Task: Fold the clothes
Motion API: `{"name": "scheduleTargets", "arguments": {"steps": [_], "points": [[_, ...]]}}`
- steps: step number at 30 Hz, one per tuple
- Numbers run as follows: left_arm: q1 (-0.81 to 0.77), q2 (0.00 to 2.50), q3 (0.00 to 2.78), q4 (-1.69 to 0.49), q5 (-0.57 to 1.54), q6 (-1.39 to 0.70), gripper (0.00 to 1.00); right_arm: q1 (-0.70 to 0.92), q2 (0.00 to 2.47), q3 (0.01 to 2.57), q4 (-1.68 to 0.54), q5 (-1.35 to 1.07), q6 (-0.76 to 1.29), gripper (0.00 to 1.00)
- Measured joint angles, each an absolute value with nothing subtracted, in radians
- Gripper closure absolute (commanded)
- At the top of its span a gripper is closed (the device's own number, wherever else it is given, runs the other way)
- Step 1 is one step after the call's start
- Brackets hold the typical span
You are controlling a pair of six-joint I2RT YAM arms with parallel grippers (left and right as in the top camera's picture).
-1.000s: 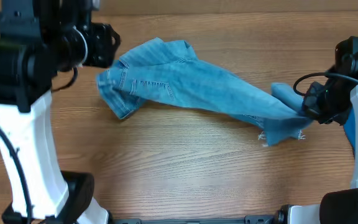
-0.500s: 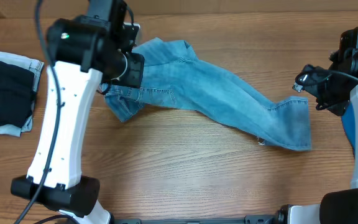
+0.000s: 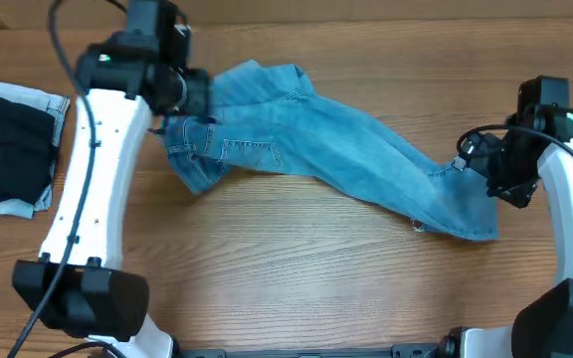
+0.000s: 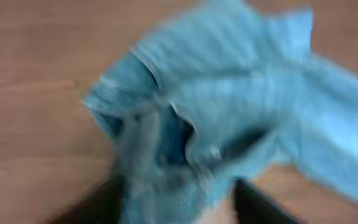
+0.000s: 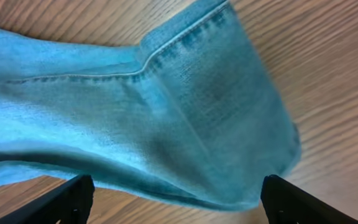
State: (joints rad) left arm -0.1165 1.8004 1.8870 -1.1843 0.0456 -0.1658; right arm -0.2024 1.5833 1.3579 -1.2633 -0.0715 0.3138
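The wooden table [image 3: 296, 259] carries a pair of light-blue jeans [image 3: 316, 134], spread slantwise from the far-left part of the table towards the right edge. The waistband is bunched at the left and the leg end lies flat near the right edge. At the left edge sits a folded pile [image 3: 8, 149], with a dark navy piece on top of pale denim. The left pincer [image 3: 195, 99] is over the waistband. Its wrist view is blurred, with denim [image 4: 229, 106] between the fingers [image 4: 98, 205], but the pincer is not clenched. The right pincer [image 5: 178, 185] is released, its fingers spread wide above the leg end [image 5: 166, 118].
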Motion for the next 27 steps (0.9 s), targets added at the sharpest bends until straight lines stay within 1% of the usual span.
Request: {"name": "scheduleTargets", "arguments": {"steps": [1,2,3,6,9,13,15,20,22,24,27], "points": [[-0.098,1.802,1.887,-1.161,0.055,-0.16,0.8,-0.202,1.583,1.349,-1.254,-0.082,0.315,0.13],[-0.085,1.808,1.887,-1.15,0.06,-0.166,0.9,-0.202,1.583,1.346,-1.251,-0.091,0.314,0.13],[-0.078,1.819,1.887,-1.137,0.068,-0.162,0.96,-0.202,1.583,1.345,-1.248,-0.099,0.314,0.13],[-0.082,1.916,1.888,-1.132,0.102,-0.157,0.96,-0.202,1.583,1.345,-1.242,-0.12,0.314,0.14],[-0.085,2.026,1.887,-1.179,0.163,-0.155,0.96,-0.202,1.583,1.345,-1.241,-0.127,0.314,0.14],[-0.116,2.086,1.875,-1.402,0.256,-0.154,0.96,-0.202,1.583,1.345,-1.241,-0.127,0.313,0.16],[-0.162,2.084,1.879,-1.536,0.286,-0.147,0.96,-0.202,1.583,1.345,-1.24,-0.128,0.314,0.17],[-0.322,2.059,1.878,-1.615,0.311,-0.129,0.96,-0.202,1.583,1.345,-1.242,-0.127,0.313,0.17],[-0.385,2.026,1.878,-1.647,0.287,-0.13,0.96,-0.202,1.583,1.345,-1.238,-0.127,0.313,0.12],[-0.424,2.004,1.878,-1.66,0.239,-0.151,0.96,-0.202,1.583,1.345,-1.219,-0.126,0.311,0.1],[-0.446,1.999,1.878,-1.626,0.131,-0.217,0.95,-0.203,1.583,1.345,-1.197,-0.105,0.325,0.01]]}}
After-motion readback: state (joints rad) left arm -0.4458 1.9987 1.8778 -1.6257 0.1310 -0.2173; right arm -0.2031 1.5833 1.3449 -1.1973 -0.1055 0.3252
